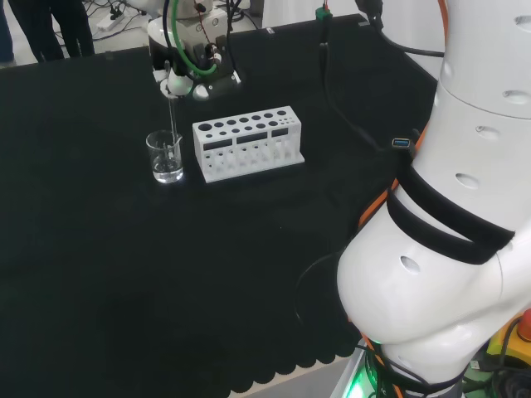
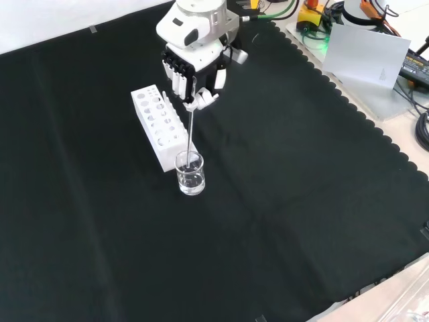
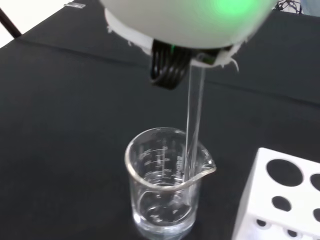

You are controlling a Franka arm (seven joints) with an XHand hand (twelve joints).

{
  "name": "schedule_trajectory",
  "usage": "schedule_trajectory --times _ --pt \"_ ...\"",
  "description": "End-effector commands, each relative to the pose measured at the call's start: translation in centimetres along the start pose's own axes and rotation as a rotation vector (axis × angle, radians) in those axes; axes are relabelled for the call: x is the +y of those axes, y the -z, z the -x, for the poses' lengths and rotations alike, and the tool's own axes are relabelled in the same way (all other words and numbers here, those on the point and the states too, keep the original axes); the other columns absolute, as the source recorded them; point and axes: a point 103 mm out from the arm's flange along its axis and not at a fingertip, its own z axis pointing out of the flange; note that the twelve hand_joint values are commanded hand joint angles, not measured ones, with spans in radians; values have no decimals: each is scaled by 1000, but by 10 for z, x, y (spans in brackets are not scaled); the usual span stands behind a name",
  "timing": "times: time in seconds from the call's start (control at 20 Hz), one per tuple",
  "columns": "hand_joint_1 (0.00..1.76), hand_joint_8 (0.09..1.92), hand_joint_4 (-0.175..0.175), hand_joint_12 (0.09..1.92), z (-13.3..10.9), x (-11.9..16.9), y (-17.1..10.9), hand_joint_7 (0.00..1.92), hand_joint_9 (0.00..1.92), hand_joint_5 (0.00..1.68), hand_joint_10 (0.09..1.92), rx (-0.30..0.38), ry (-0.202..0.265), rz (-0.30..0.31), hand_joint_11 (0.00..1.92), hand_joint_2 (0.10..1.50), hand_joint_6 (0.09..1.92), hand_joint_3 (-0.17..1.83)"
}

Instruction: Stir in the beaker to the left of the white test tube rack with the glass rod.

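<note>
Fingers of the hand (image 2: 191, 74) pinched the glass rod (image 2: 191, 131), its lower end inside the beaker (image 2: 190, 173) beside the white rack (image 2: 159, 126).

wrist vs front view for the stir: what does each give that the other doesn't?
Wrist alone: the beaker's printed scale and pour spout, and the glass rod passing the rim down into it. Front alone: the hand with fingers curled on the rod's top, the full white test tube rack, and the black cloth around them. Both: rod upright in the beaker, rack right beside it.
</note>
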Motion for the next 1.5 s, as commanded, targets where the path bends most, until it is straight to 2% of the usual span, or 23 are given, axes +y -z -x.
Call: schedule_trajectory --times 0.05,0.2,0.5,0.65,0.75,1.05,1.2,1.35,1.5 --pt "1337 831 -175 690 -24 4 -5 1391 1755 1335 691 -3 48 -25 1717 483 472 934" --pt "1337 831 -175 692 -35 12 -8 1392 1756 1336 692 -7 65 -34 1717 482 472 935" --pt "1337 832 -175 696 -32 28 -12 1392 1756 1337 693 -12 72 -32 1717 480 471 938" --pt "1337 832 -175 697 -15 37 -12 1393 1756 1338 693 18 70 -59 1717 480 471 939" --pt "1337 832 -175 698 -2 39 -13 1393 1756 1338 694 19 59 -56 1717 479 471 940" --pt "1337 831 -175 700 18 26 -7 1393 1757 1338 694 9 29 -42 1716 479 471 940" --pt "1337 831 -175 701 18 24 -6 1394 1757 1338 695 24 18 -59 1716 478 471 941" --pt "1337 832 -175 702 10 11 -2 1393 1757 1338 695 32 37 -37 1716 478 471 941" --pt "1337 832 -175 704 1 0 -3 1393 1757 1338 695 31 49 -41 1716 478 471 941"
